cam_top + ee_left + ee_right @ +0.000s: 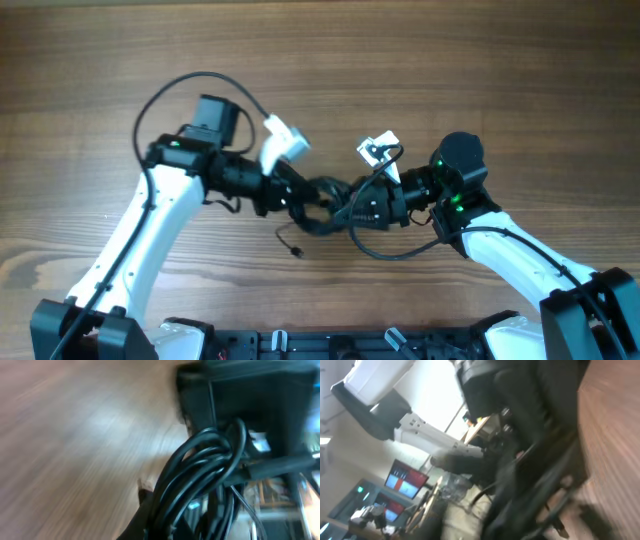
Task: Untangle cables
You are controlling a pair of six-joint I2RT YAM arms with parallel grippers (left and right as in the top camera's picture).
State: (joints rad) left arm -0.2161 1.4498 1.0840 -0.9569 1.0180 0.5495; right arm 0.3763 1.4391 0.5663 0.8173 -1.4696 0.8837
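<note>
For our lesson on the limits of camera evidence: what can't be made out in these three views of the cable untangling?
Overhead: single strands of the cables; too small, and the left gripper and right gripper crowd the knot.
Left wrist: what that gripper touches; motion blur, and cable loops fill the view.
Right wrist: whether its jaws are open; heavy blur.

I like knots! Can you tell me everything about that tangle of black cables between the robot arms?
The cables are thin, shiny black cords, rubbery-looking, looped over each other in one knotted bundle over the wooden table. One loose end with a small plug trails toward the near edge. The left end effector is shut on the bundle; the right end effector sits at its other side.
</note>
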